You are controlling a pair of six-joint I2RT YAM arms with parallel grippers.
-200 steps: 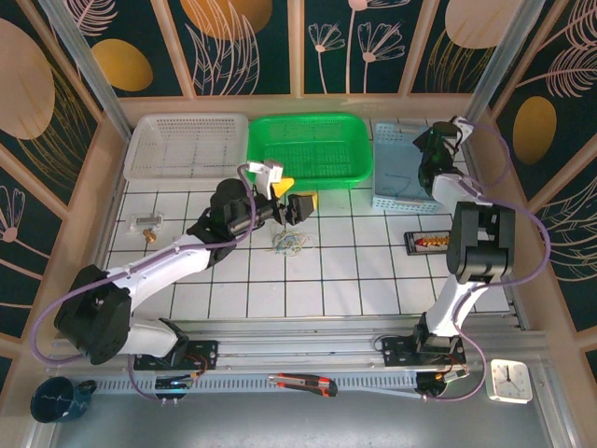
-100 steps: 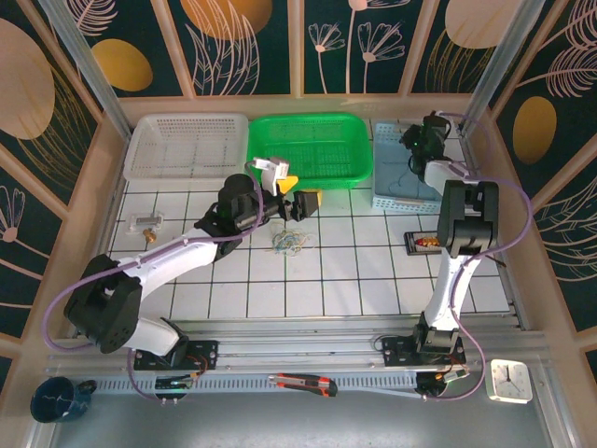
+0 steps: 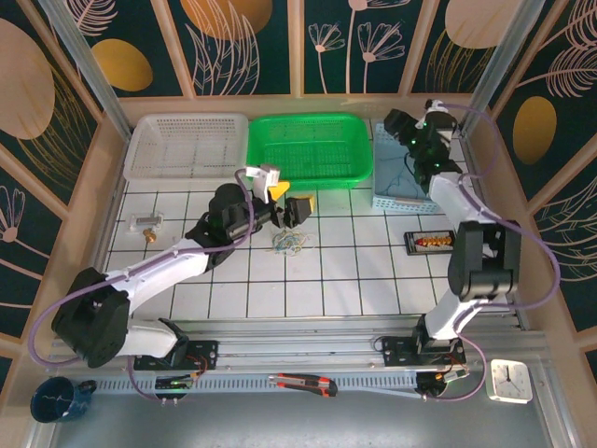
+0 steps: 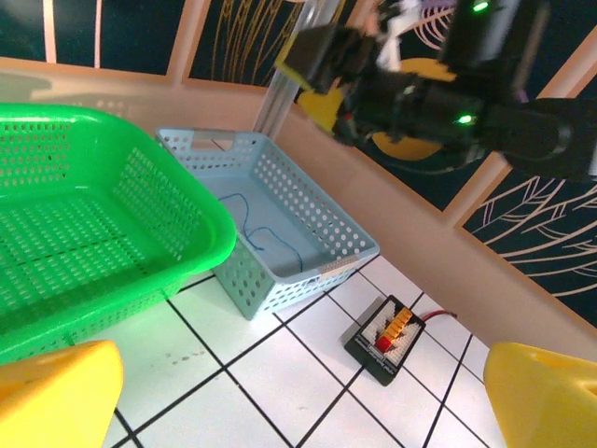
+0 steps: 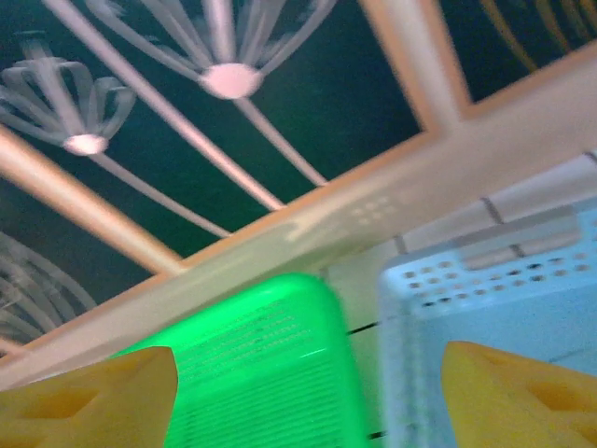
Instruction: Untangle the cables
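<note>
Three baskets line the far edge of the table. At 11 o'clock the white basket [image 3: 187,145] has nothing visible in it. At 12 o'clock the green basket [image 3: 308,147] looks bare as well. At 1 o'clock the light blue basket [image 3: 403,191] holds one thin dark blue cable [image 4: 266,229], lying loose on its floor.

A clump of cables [image 3: 289,243], tan, white and blue, sits near the centre of the white tiled table [image 3: 354,280]. The left gripper [image 3: 291,198] hovers just past it toward 12 o'clock, with its yellow fingers [image 4: 56,392] spread wide and nothing between them. The right gripper [image 5: 308,392] hangs over the far rim of the blue basket, and its jaws are also apart and empty.

A small black board [image 3: 429,243] with orange parts lies at 3 o'clock, and a small brass fitting [image 3: 146,227] at 9 o'clock. On the near ledge are a box cutter [image 3: 303,383], a clock [image 3: 510,380] and a dark mug [image 3: 58,399]. Dark panels with leaf patterns in wooden frames wall the cell.
</note>
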